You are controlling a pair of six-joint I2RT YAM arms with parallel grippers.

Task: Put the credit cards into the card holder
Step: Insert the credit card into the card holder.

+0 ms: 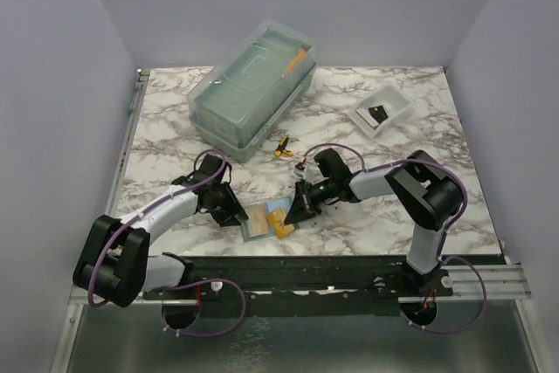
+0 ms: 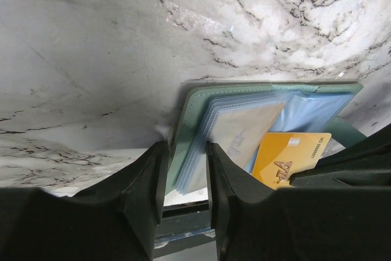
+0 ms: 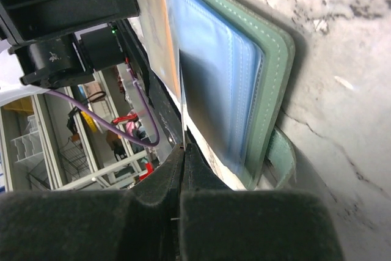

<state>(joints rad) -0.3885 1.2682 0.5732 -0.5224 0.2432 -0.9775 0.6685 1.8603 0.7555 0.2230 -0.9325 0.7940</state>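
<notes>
The grey-green card holder (image 1: pixel 259 221) lies open near the table's front edge, its clear pockets facing up. My left gripper (image 1: pixel 237 213) is partly open at its left panel, whose edge (image 2: pixel 190 114) sits between the fingers. The gold-yellow credit card (image 2: pixel 289 154) rests over the right panel's pockets. In the right wrist view this card (image 3: pixel 172 65) stands edge-on, with my right gripper (image 3: pixel 184 148) shut on its near edge beside the card holder (image 3: pixel 273 71). From above, the right gripper (image 1: pixel 296 212) is at the holder's right side. A dark card (image 1: pixel 377 115) lies in the white tray.
A large translucent lidded box (image 1: pixel 253 85) stands at the back left. A small yellow-handled tool (image 1: pixel 281 148) lies just in front of it. The white tray (image 1: pixel 391 99) is at the back right. The table's front edge (image 1: pixel 306 255) runs right below the holder.
</notes>
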